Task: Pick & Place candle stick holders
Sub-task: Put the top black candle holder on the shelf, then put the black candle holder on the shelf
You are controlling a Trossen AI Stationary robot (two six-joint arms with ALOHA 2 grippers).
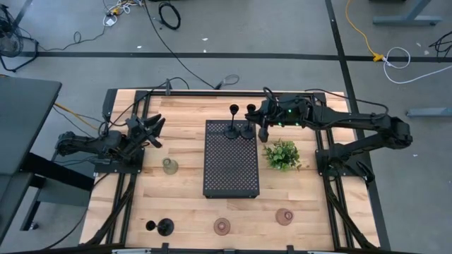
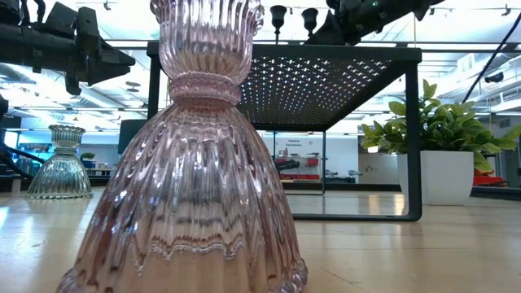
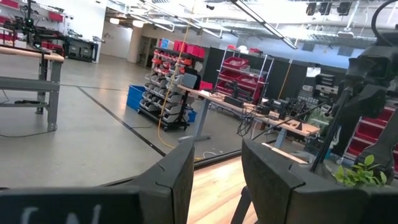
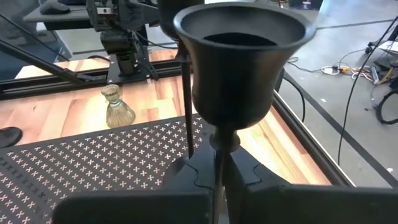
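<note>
Right gripper (image 1: 260,128): over the far right corner of the perforated tray (image 1: 231,166) — clamped on the thin stem of a black holder (image 4: 239,59), cup top upright just above the fingers in the right wrist view; base of that holder at the tray's far edge in the high view.
Second black holder (image 1: 233,123): upright on the far end of the tray, just left of the held one, stem and cup clear of the gripper.
Third black holder (image 1: 161,226): upright on the wood at the near left, well apart from the tray.
Greenish glass holder (image 1: 169,166): upright on the table (image 1: 183,204), left of the tray, between it and the left arm.
Pinkish glass holders: one (image 1: 222,226) near the table's near edge, just below the tray's near end; another (image 1: 284,216) to its right, near the plant's side.
Plant (image 1: 282,154): right of the tray, just near of the right gripper.
Left gripper (image 1: 154,132): at the far left of the table, raised — fingers (image 3: 177,177) parted by a narrow gap, holding nothing.
</note>
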